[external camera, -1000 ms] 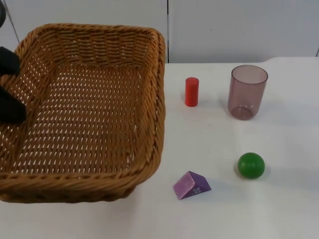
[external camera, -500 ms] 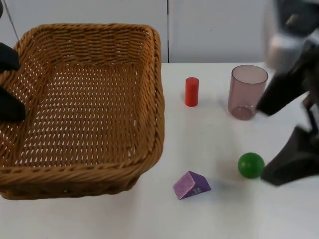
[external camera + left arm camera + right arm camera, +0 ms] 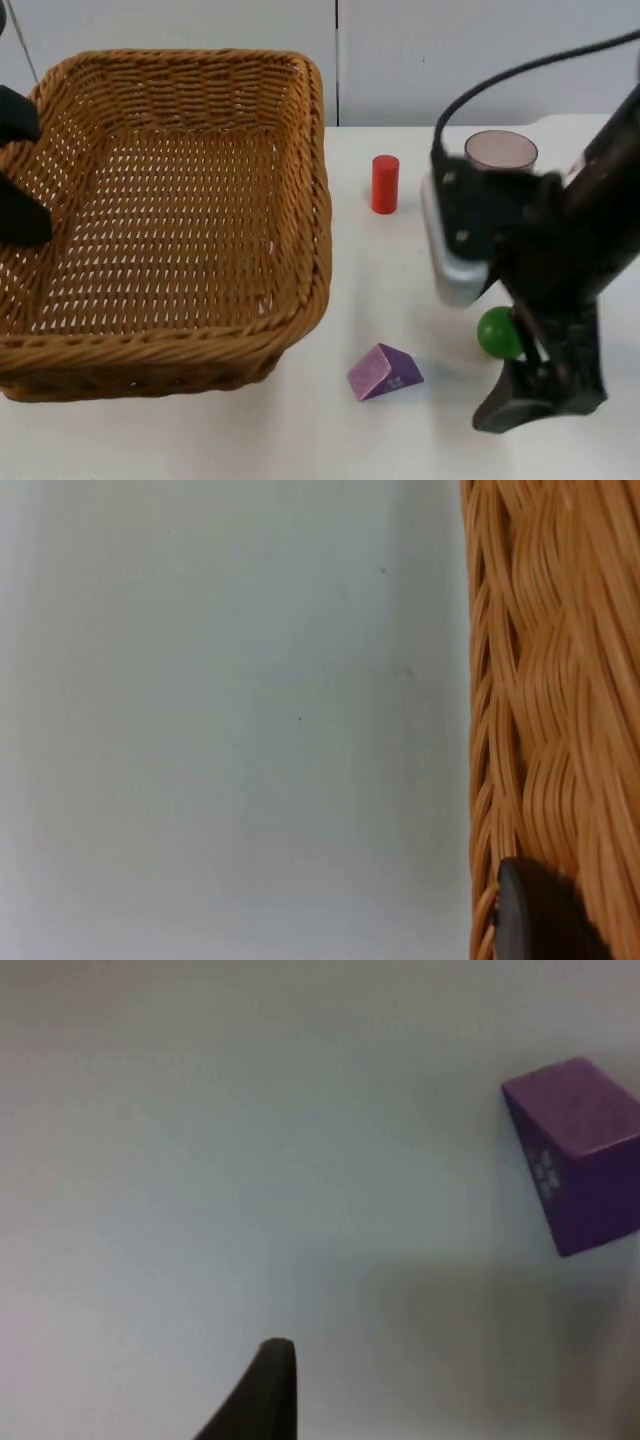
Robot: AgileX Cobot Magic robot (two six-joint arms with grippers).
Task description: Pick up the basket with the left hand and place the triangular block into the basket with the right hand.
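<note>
From my remote seat, nearest me the right gripper hangs low over the white table; its claw is open. At its nine o'clock lies the purple triangular block, apart from it. A green ball sits at the gripper's twelve o'clock. Further left, the left gripper is clenched on the wicker basket rim. Farthest: a red cylinder and a cup.

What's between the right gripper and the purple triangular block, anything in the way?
Nothing visible. The right gripper is low over bare white table, just right of the purple triangular block. The green ball sits behind the gripper, off that line. The left gripper holds the woven wicker basket at its left rim.
</note>
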